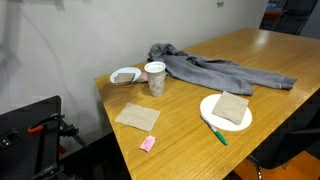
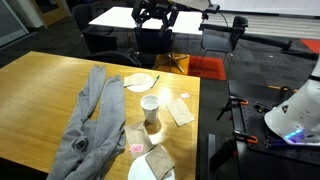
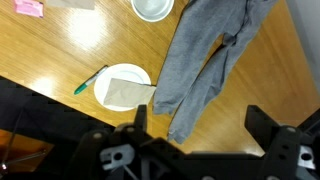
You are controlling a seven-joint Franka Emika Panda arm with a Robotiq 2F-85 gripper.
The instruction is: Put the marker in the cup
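The green marker (image 1: 217, 133) lies flat on the wooden table next to the front edge of a white plate (image 1: 208, 104). In the wrist view the marker (image 3: 90, 80) lies left of the plate (image 3: 105, 92). The paper cup (image 1: 154, 78) stands upright near the table's back left, and also shows in an exterior view (image 2: 150, 108) and at the top of the wrist view (image 3: 152, 8). My gripper (image 3: 200, 112) is open and empty, high above the table over the grey sweater's sleeve. It is well apart from marker and cup.
A grey sweater (image 1: 210, 70) sprawls across the table's middle. A shallow white bowl (image 1: 125, 75) sits beside the cup. A brown napkin (image 1: 137, 117) and a pink packet (image 1: 148, 144) lie near the front corner. Another napkin rests on the plate.
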